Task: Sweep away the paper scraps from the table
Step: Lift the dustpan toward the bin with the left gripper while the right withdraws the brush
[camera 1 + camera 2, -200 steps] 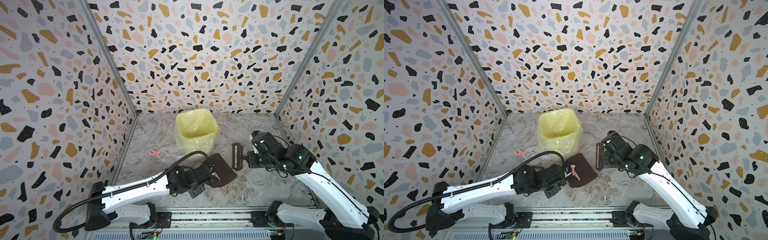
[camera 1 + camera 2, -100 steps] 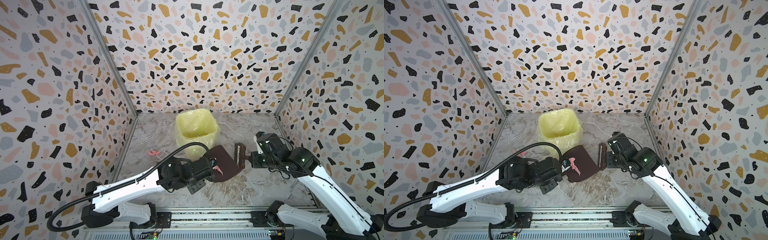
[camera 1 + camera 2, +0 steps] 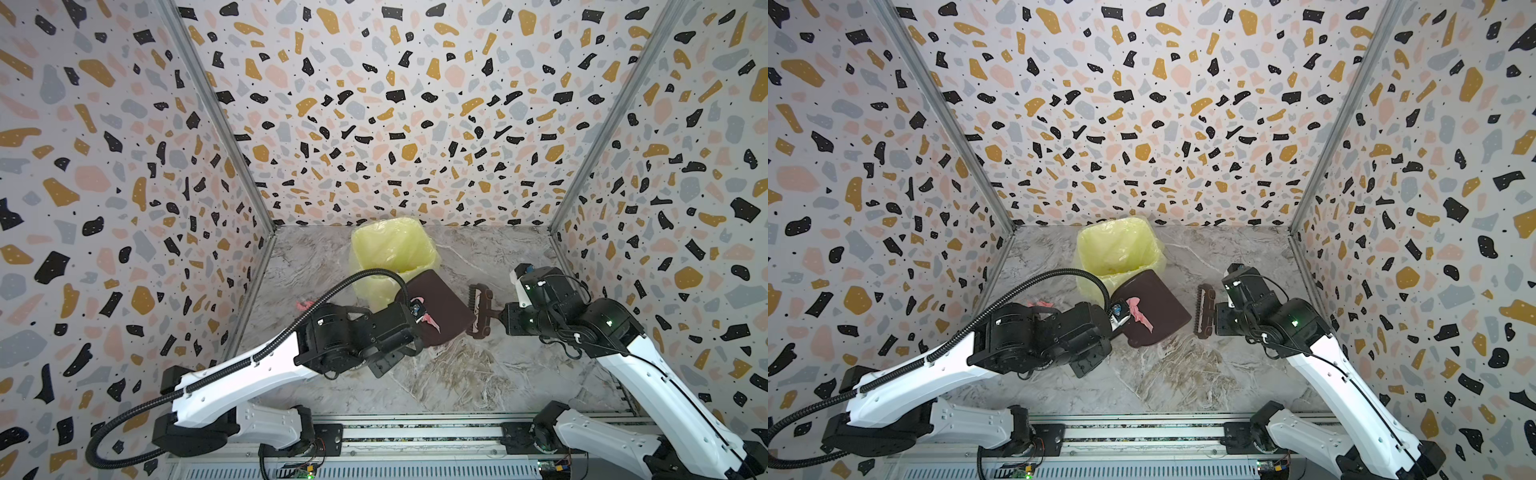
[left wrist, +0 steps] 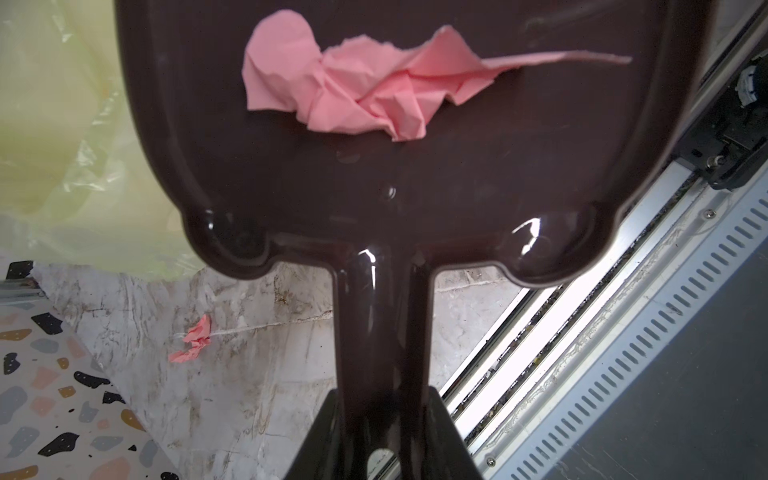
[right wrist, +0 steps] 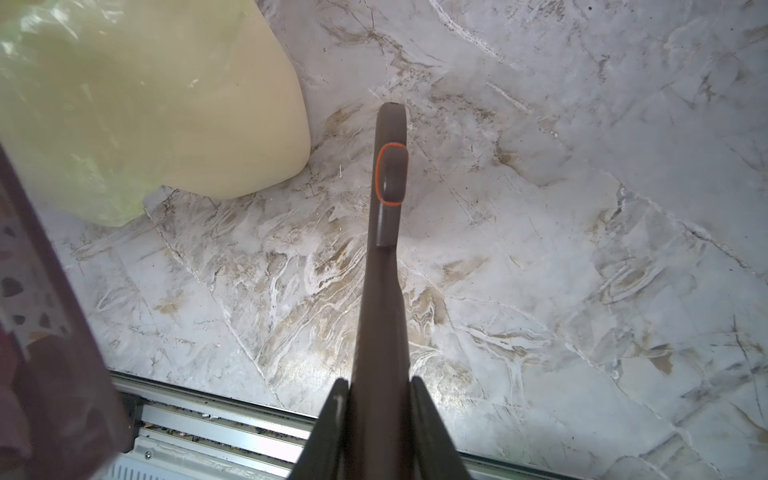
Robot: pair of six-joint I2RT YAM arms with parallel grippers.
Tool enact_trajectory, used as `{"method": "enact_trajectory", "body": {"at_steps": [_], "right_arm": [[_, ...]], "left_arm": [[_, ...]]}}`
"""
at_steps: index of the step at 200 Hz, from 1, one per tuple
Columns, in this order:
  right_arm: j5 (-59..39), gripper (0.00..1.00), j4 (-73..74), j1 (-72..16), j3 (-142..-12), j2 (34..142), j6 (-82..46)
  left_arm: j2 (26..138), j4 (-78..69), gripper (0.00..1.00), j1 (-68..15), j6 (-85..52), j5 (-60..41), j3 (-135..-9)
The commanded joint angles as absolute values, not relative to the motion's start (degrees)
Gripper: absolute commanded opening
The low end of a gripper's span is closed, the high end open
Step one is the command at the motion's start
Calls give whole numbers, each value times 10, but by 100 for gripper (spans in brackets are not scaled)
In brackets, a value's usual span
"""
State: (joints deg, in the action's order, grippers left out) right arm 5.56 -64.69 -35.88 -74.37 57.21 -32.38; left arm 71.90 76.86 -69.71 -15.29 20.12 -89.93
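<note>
1. Across the bottom of the cell, a grey-white marbled tabletop (image 3: 436,374) with brownish veining is lying flat.
2. Terrazzo-speckled walls (image 3: 395,104) are rising on the left, far and right sides, and a metal rail (image 3: 415,434) is running along the near edge, carrying both arm bases.
3. Toward the far middle, a bin (image 3: 386,249) lined with yellow plastic is standing upright on the marble.
4. One pink paper scrap (image 4: 193,338) is lying on the tabletop left of the bin, near the left wall; a crumpled pink scrap (image 4: 353,87) is resting on a dark brown dustpan (image 3: 1154,307).
5. Left jaws are clenching the dustpan's handle, holding the pan off the tabletop at the bin's near-right side, its far corner overlapping the bin's rim in both top views.
6. Right jaws are clamping the handle of a brown brush (image 3: 478,309), which is sitting just beside the dustpan's right edge, bristles facing it; whether they are touching the marble I cannot tell.
</note>
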Motion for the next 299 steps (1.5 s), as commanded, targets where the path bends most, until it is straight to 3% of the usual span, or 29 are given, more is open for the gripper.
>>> {"method": "enact_trajectory", "body": {"at_steps": [1, 74, 180, 299], "right_arm": [[48, 0, -626, -353, -745, 559, -310], [29, 0, -625, -313, -762, 572, -265], [-87, 0, -570, -216, -758, 613, -157], [-136, 0, -610, -193, -780, 646, -112]], "left_arm": [[702, 773, 0, -668, -157, 221, -926], [695, 772, 0, -572, -151, 228, -958], [765, 749, 0, -410, -76, 242, -1001], [865, 741, 0, -368, 55, 328, -1056]]}}
